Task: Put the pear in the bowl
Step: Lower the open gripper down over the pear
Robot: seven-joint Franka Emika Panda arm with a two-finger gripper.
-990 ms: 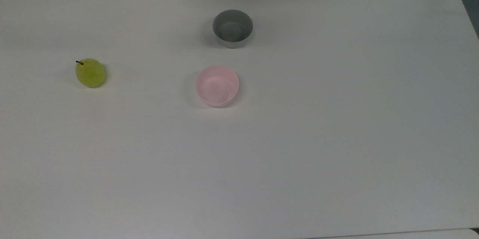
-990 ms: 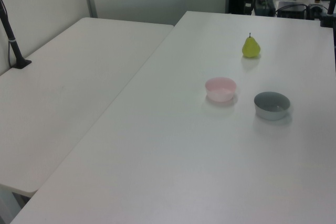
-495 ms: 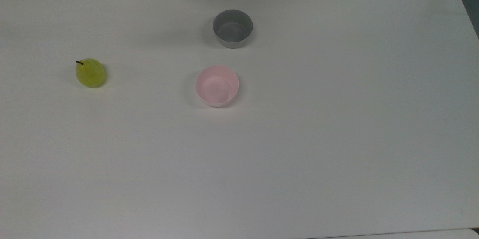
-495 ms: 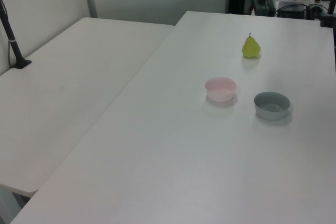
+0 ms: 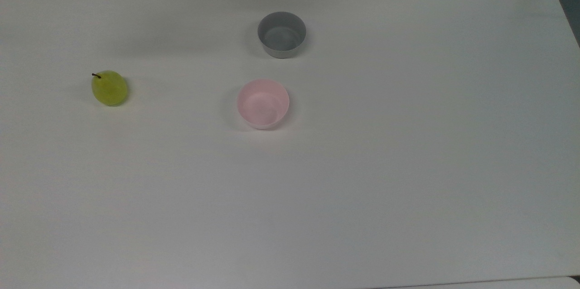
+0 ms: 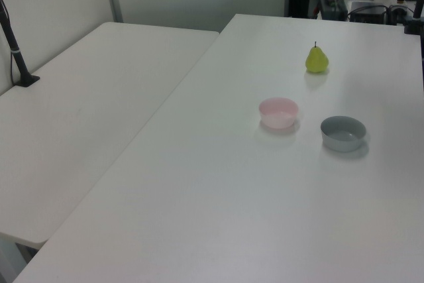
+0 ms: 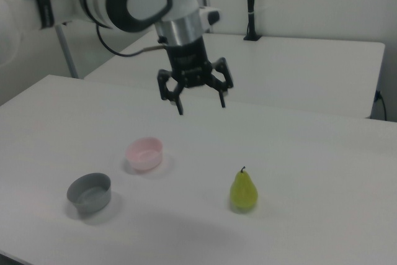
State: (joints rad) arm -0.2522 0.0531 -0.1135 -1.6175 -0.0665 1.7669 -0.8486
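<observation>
Right view shows the gripper [image 7: 201,107] hanging above the white tabletop [image 7: 310,172] with its two black fingers [image 7: 180,108] spread wide and nothing between them, up and to the right view's left of the pear [image 7: 244,191]. The pear stands upright on the tabletop, stem up, well apart from the pink bowl [image 7: 144,154], which sits to the right view's left with nothing in it. A grey bowl [image 7: 90,192] stands near the pink one. In the top view the pear [image 5: 109,88] lies far to the top view's left of the pink bowl [image 5: 263,103]
</observation>
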